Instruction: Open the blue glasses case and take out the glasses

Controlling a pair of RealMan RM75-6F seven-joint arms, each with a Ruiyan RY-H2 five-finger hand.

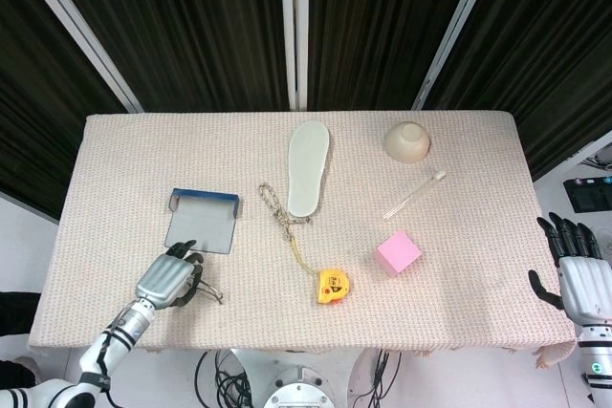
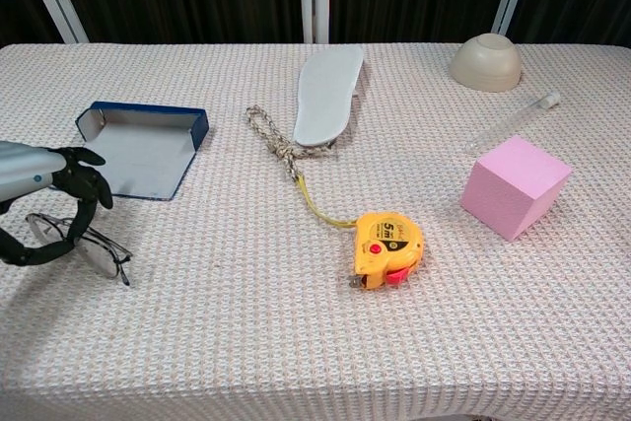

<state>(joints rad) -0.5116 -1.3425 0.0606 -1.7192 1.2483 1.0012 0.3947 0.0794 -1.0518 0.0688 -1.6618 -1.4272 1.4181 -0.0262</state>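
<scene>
So the left hand has its dark fingers curled around the thin wire-framed glasses, holding them near the table's front-left corner, lenses down close to the knobbly beige cloth. Can't tell if they're touching the cloth or just above it. The blue glasses case lies flat and open just behind that, a shallow rectangular tray with a pale grey lining and a low blue wall, apart from the hand.

Right hand hangs off the right edge of the table, holding nothing, black fingers straight and spread.

Other stuff on the table: a flat white shoe insole near the back edge, middle, with a braided rope beside it that runs into a yellow strip leading to a chunky yellow tape measure. A matte pink foam cube sits toward the right, a clear tube behind it, and an upside-down beige bowl toward the back-right corner.
</scene>
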